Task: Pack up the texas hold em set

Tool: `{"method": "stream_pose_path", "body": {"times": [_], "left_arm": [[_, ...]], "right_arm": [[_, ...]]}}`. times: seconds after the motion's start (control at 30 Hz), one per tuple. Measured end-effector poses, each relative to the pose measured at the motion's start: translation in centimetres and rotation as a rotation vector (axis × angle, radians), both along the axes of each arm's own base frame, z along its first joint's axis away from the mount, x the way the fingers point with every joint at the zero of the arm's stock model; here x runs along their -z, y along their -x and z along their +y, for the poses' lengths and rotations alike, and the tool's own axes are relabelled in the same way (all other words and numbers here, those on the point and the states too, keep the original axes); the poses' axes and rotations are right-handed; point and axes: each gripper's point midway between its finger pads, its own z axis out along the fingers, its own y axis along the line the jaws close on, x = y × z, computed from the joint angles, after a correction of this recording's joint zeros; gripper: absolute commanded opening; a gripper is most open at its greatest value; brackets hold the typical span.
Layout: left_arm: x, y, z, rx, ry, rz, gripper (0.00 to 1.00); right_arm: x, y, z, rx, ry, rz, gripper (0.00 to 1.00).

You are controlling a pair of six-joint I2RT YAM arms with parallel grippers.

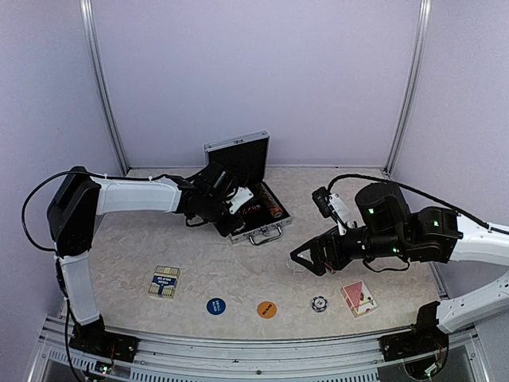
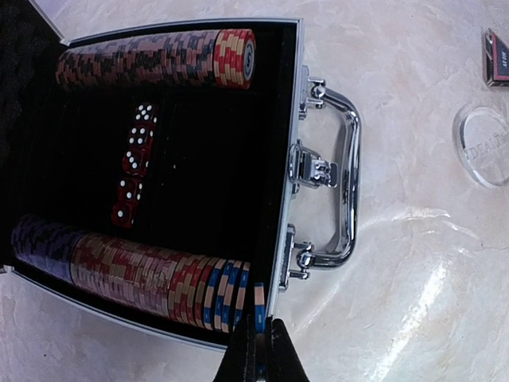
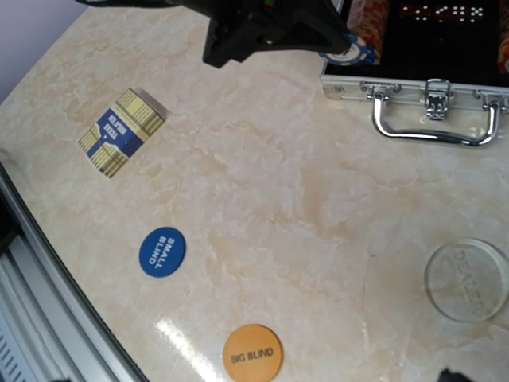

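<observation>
- Two end effectors. The left end effector [image 2: 256, 338] is pressed together, pinching a blue-and-white striped poker chip [image 2: 260, 302] edge-on over a front corner of the case. The right end effector [image 1: 301, 261] hangs with jaws spread, holding nothing, above the desk [image 1: 238, 263] to the right of the case.
- One briefcase [image 1: 238, 157]: silver, black-lined, open at mid-desk with its lid upright. Its metal handle [image 2: 346, 175] lies flat on the side facing the arms.
- Two chip rows [image 2: 151, 60]: striped chips on edge along opposite walls inside the case. The pinched chip sits at the blue-striped end of one row.
- Several dice [image 2: 134, 163]: red with white pips, in a line between the two rows.
- One clear disc [image 3: 466, 278]: marked DEALER, flat on the desk near the handle, not touching it.
- One blue disc [image 3: 161, 251], marked SMALL BLIND, and one orange disc [image 3: 253, 354], marked BIG BLIND: flat near the front edge, apart from each other.
- One loose chip [image 1: 319, 303]: striped, flat, between the orange disc and the red card deck [image 1: 359, 298].
- One blue-and-gold card deck [image 1: 164, 282]: front left, apart from the rest.
</observation>
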Motion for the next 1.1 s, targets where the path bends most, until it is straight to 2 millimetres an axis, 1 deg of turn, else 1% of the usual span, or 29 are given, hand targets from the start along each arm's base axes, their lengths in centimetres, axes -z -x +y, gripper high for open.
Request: {"method": "stream_pose_path", "body": {"times": [0.17,0.77,0.9,1.1], "left_arm": [[1.6,-0.2,0.4,-0.008,-0.022,0.026,0.00],[1.3,-0.7,0.4,-0.021,-0.019,0.013,0.00],[0.9,-1.6,0.6,-0.047,-0.010,-0.020,0.00],[0.9,-1.8,0.8,-0.055,-0.005,-0.019,0.00]], "right_arm": [[0.0,0.0,0.0,-0.002,-0.001,0.002,1.00],[0.2,-0.2,0.2,-0.008,0.003,-0.002,1.00],[0.1,-0.3,0.1,-0.008,0.003,-0.004,1.00],[0.1,-0.3,0.2,-0.009,0.001,-0.005,1.00]]}}
